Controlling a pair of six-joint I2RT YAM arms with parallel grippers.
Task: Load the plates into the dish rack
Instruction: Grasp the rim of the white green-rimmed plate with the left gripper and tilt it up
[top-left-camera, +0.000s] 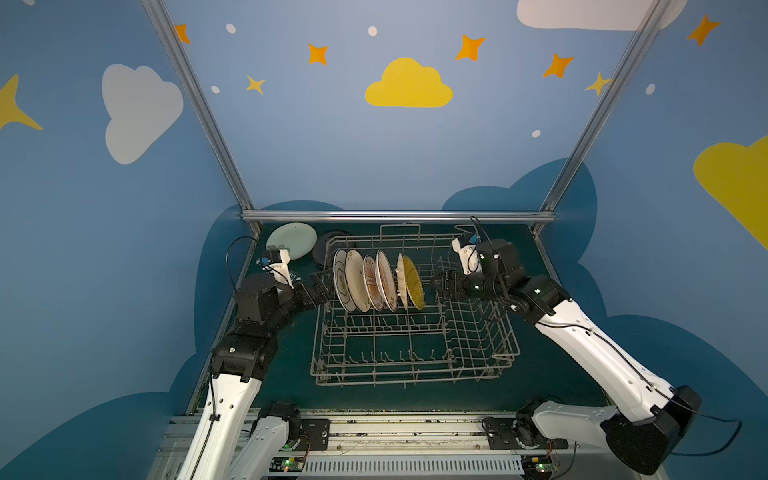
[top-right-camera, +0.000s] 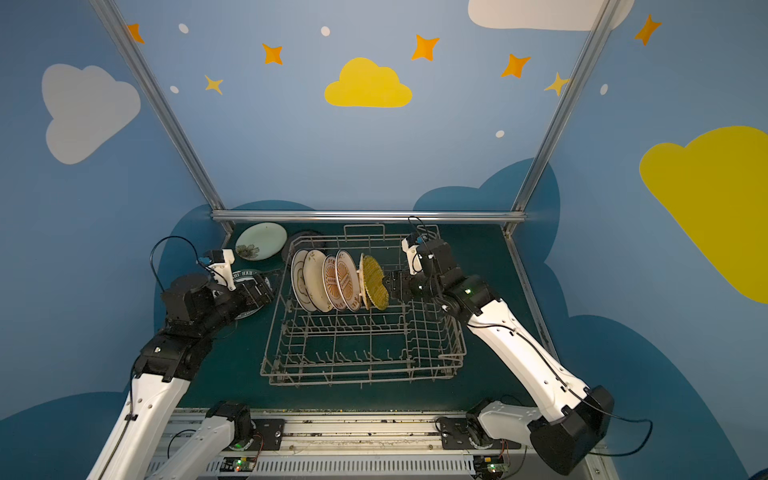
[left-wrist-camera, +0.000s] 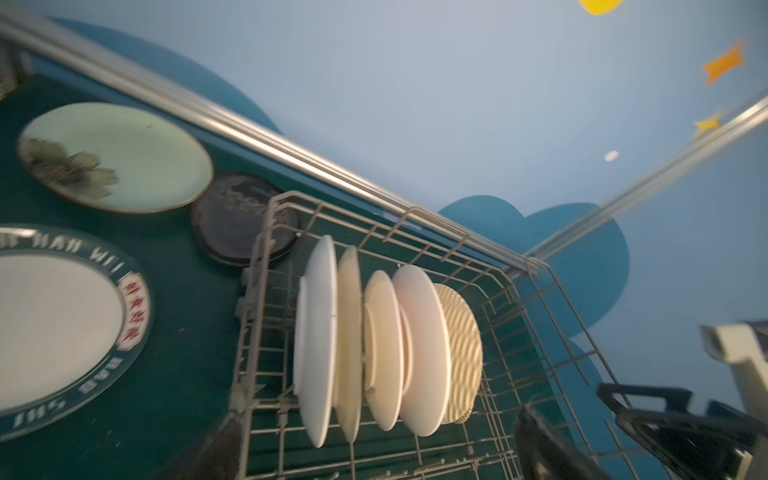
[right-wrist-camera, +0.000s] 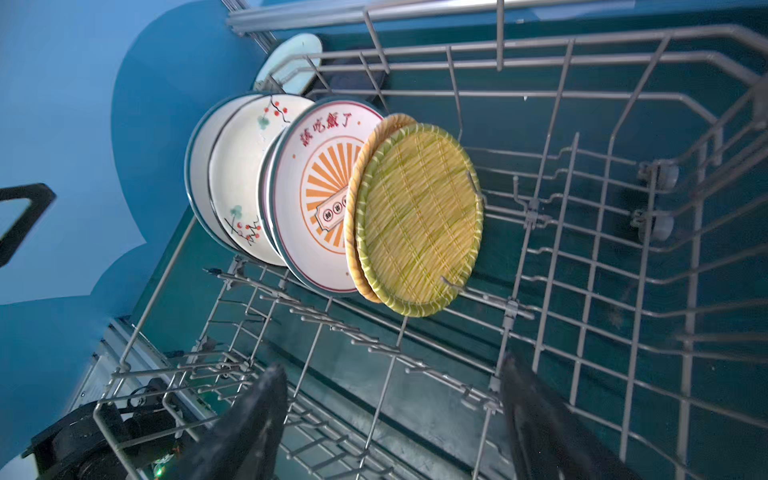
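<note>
1. Standing on edge between the tines (top-left-camera: 386, 357), six plates (top-left-camera: 376, 286), as far as I can count, fill a row in the dish rack (top-left-camera: 415, 368). The row is toward eleven o'clock from the rack's middle in both top views. The yellow woven plate (right-wrist-camera: 415, 216) ends the row on the three o'clock side, lying close against its twin.
2. Three more lie flat on the table (top-left-camera: 540, 374) outside the rack. A pale green plate (top-left-camera: 291, 241) and a black plate (left-wrist-camera: 241, 220) are near ten o'clock, and a lettered-rim plate (left-wrist-camera: 62, 324) is near nine.
3. The right gripper (top-left-camera: 438, 282) hangs just beside the woven plate, about one o'clock, with its jaws spread and nothing between them.
4. The left gripper (top-left-camera: 320, 286) sits at nine o'clock by the rack's wall, above the lettered-rim plate, jaws wide and empty.
5. The woven plate looks loosely seated. A brush from the right jaws could tip it out of its slot or topple the row.
6. Flat plates offer little edge to pinch, so a shallow bite could let one slip. The black plate sits tight by the rack's corner, where the jaws might snag wire.
</note>
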